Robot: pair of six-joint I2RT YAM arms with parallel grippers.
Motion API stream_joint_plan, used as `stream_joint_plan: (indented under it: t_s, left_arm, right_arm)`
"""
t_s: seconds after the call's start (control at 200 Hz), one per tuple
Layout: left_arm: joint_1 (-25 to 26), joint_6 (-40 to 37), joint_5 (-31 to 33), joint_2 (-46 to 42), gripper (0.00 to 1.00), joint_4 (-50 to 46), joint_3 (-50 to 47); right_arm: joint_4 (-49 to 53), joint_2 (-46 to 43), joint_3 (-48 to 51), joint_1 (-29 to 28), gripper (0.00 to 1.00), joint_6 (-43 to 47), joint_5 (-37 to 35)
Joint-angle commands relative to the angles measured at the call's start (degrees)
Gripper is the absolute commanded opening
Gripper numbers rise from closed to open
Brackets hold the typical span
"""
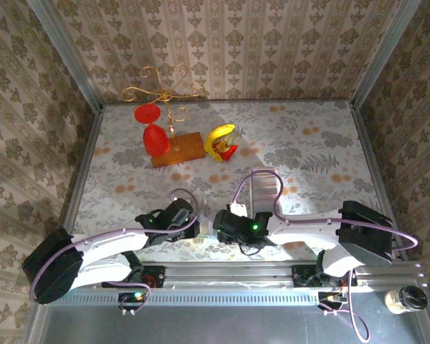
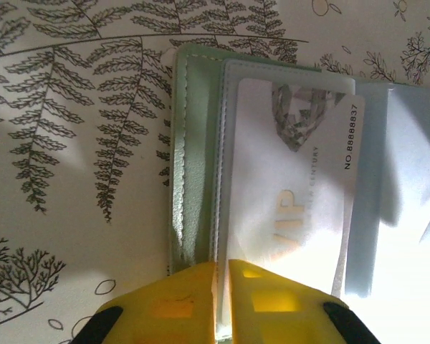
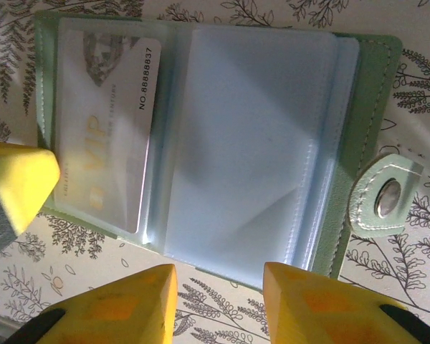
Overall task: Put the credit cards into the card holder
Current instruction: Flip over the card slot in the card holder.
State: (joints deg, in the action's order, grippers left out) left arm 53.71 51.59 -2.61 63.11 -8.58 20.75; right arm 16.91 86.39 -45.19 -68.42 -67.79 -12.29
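Yellow fingers [image 2: 175, 304] of my left gripper [image 2: 221, 269] are pressed almost together, just over the card holder [image 2: 193, 179] where its sage-green cover meets a clear sleeve [image 2: 228, 143]. On my right gripper [image 3: 218, 279] the fingers [image 3: 125, 304] are spread with nothing between them, and the holder's long edge lies just past their tips. The card holder lies open on the fern-printed tablecloth [image 2: 72, 143], bluish sleeves facing up. Its snap tab [image 3: 385, 197] sticks out from the cover on the side away from my left finger. A white VIP card [image 3: 104, 143] sits slightly askew in the sleeve on the side under my left gripper. From above, the other credit cards [image 1: 266, 190] form a ribbed silvery strip farther out on the table, beyond my right wrist.
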Motion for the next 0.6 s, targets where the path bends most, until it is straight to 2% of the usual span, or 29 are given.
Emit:
stream_joint_plan:
  t_s: [0.0, 0.065, 0.24, 0.505, 0.595]
  left_arm:
    - [0.44, 0.01, 1.46, -2.45, 0.18, -4.04, 1.32]
    - [0.43, -0.01, 2.26, -4.60, 0.23, -5.28, 1.35]
    - [0.25, 0.78, 3.86, -8.00, 0.29, -5.73, -0.39]
    - [0.16, 0.55, 1.67, -3.61, 0.27, -3.26, -1.33]
    - [0.44, -0.07, 1.23, -2.29, 0.24, -2.25, -1.51]
  right_arm:
    - [1.30, 1.38, -0.84, -0.22, 0.37, -1.50, -2.93]
    - [1.44, 1.98, -1.38, -0.22, 0.37, -1.47, -2.76]
    - [1.94, 2.65, -2.10, -0.22, 0.38, -1.95, -2.90]
    - [0.76, 4.15, -2.25, -0.22, 0.39, -1.98, -2.64]
    - [0.61, 5.29, -2.58, -0.22, 0.40, -2.00, -2.45]
